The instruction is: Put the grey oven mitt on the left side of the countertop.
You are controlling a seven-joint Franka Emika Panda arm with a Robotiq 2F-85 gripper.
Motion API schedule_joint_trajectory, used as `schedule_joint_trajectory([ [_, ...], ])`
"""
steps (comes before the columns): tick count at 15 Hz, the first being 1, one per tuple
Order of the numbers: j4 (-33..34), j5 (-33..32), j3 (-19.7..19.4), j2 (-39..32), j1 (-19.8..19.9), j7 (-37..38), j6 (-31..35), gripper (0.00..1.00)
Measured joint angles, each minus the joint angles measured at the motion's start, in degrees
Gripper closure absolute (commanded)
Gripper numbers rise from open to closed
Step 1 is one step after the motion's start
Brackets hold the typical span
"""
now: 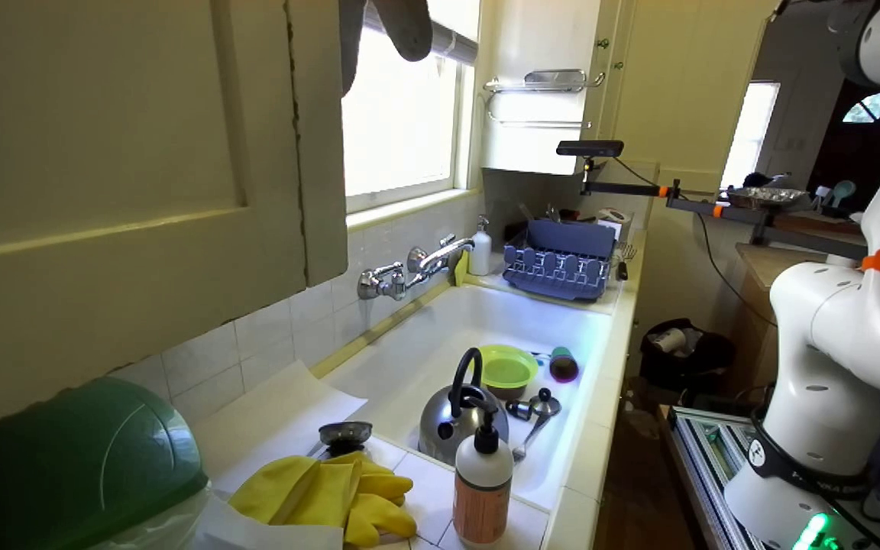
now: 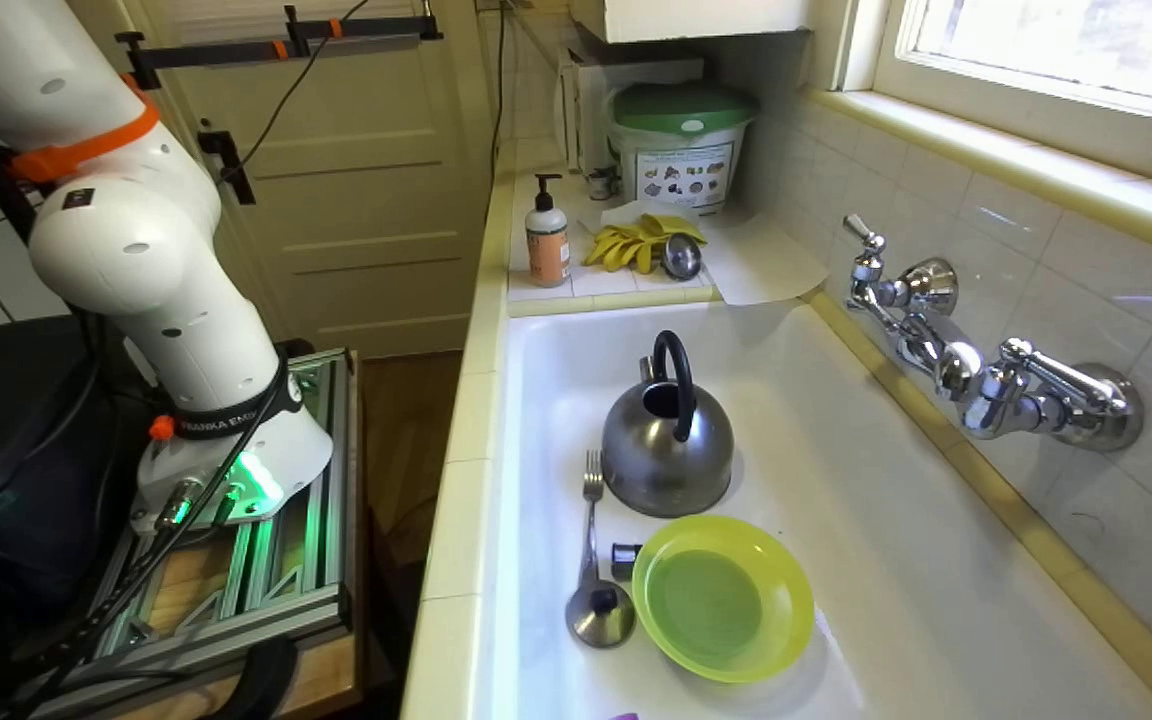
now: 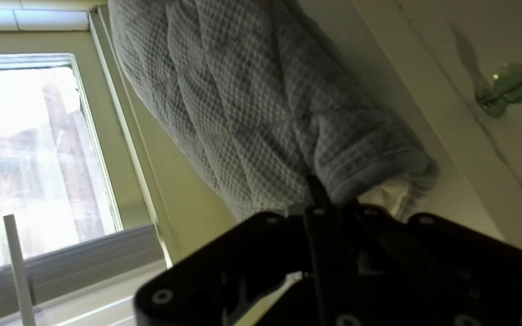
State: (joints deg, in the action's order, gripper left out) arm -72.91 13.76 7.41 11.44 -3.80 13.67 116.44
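The grey oven mitt (image 3: pixel 243 104) fills the middle of the wrist view. It is quilted, with a pale lining showing at its open cuff. My gripper (image 3: pixel 333 201) is shut on the edge of the cuff, and the fingertips are partly hidden by the cloth. In an exterior view part of the mitt (image 1: pixel 408 30) hangs at the top, in front of the window, high above the sink. The gripper is out of view in both exterior views. The tiled countertop (image 1: pixel 426 477) lies beyond the end of the sink (image 2: pixel 796 400) and also shows in an exterior view (image 2: pixel 586 290).
Yellow gloves (image 1: pixel 318 493), a soap bottle (image 1: pixel 482 489), paper (image 2: pixel 761 255) and a green-lidded bin (image 2: pixel 681 150) occupy that counter. The sink holds a kettle (image 2: pixel 668 450) and a green bowl (image 2: pixel 726 600). A dish rack (image 1: pixel 562 256) stands at the other end. A cabinet door (image 1: pixel 142 153) hangs above.
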Motion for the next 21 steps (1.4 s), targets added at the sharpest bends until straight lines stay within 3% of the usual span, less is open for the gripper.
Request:
schedule_joint_trajectory([
  [8, 3.5, 3.5, -0.4, 2.4, 0.0, -1.3, -0.5, 0.98],
  [13, 3.1, 3.1, -3.6, 4.4, 0.5, -4.0, -11.3, 0.98],
  [16, -0.4, 3.1, -6.2, 6.8, 0.7, -8.4, -14.7, 0.98],
  [21, -11.7, 3.2, -8.3, 12.2, 0.6, -16.2, -15.4, 0.98],
])
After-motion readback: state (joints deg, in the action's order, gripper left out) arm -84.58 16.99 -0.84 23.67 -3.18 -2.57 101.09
